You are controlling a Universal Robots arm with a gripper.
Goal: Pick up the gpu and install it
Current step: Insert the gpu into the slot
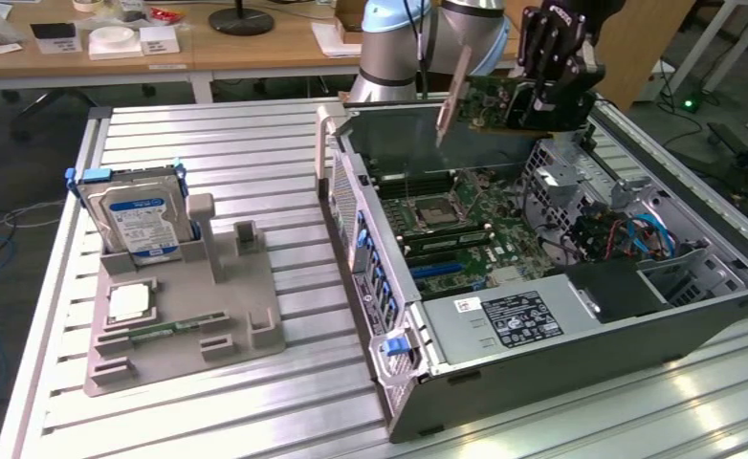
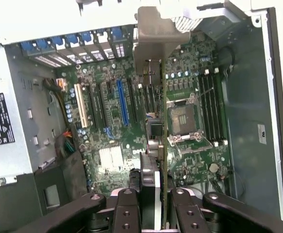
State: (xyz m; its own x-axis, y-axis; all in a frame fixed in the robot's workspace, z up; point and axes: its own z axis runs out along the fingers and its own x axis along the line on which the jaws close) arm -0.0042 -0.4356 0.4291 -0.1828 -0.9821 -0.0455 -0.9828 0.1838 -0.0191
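1. The end effector [image 1: 534, 107] is clamped shut on the graphics card [image 1: 480, 101], with a finger pressing each flat side. In the wrist view you can see the end effector [image 2: 154, 196] pinching the graphics card [image 2: 152, 167] edge-on.
2. The card is up in the air at about 1 o'clock in the exterior view. It hangs over the far end of the open computer case [image 1: 377, 287] and isn't seated in anything.
3. Its silver bracket [image 1: 447, 96] sits on the side toward the exterior view's left and points down into the case. In the wrist view the bracket [image 2: 153, 43] is at the end of the card farthest from the fingers.
4. Under the card, the wrist view shows the motherboard [image 2: 114, 121]. There's a blue slot [image 2: 122, 102] on one side of the card and the processor socket [image 2: 185, 116] on the other.
5. The case lies on its side on the slatted metal bench [image 1: 221, 143]. Its motherboard [image 1: 464, 239] faces up and a power supply [image 1: 515, 320] sits at the near end.
6. At 9 o'clock from the case, a grey holder [image 1: 240, 316] sits on the bench.
7. A hard drive [image 1: 138, 218] with a blue label stands upright in the holder's far end.
8. A green memory stick [image 1: 157, 332] stands on its long edge in the holder nearer the camera.
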